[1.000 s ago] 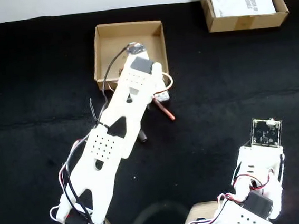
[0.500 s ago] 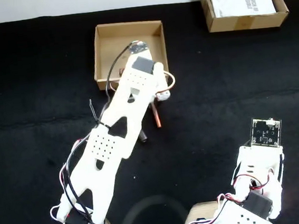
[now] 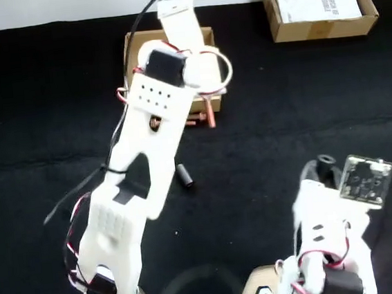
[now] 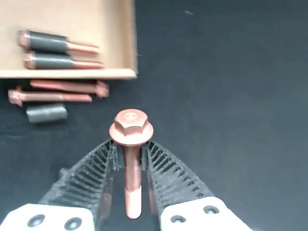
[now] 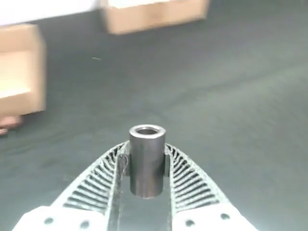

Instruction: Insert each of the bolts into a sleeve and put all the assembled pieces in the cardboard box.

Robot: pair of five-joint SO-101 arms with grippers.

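Left end effector (image 4: 130, 147) was clenched on a copper bolt (image 4: 131, 129). The shank lay crosswise between the fingers, the hex head stood on the camera side, and the threaded end stuck out on the far side. Right end effector (image 5: 147, 148) was grasping a grey sleeve (image 5: 147, 161) by its sides, with the open bore clear of the fingertips. In the high view the two arms stood well apart.

Beyond the held bolt, the cardboard box (image 4: 72, 73) contained two assembled pieces (image 4: 53, 42). Two loose bolts (image 4: 62, 87) lay on the black table (image 4: 216, 96) just outside the box wall, and a loose sleeve (image 4: 45, 113) lay beside them. A second box (image 3: 323, 29) holding a printed sheet stood at the far right corner.

Assessment: mating remained to be done.
- The threaded end stuck out clear of the fingers, so it could be presented to the bore.
- A small angular error could jam the tip on the sleeve rim and rotate either part in its grip.
- A dropped part could roll on the table.
- A low approach to the box could disturb the loose bolts.
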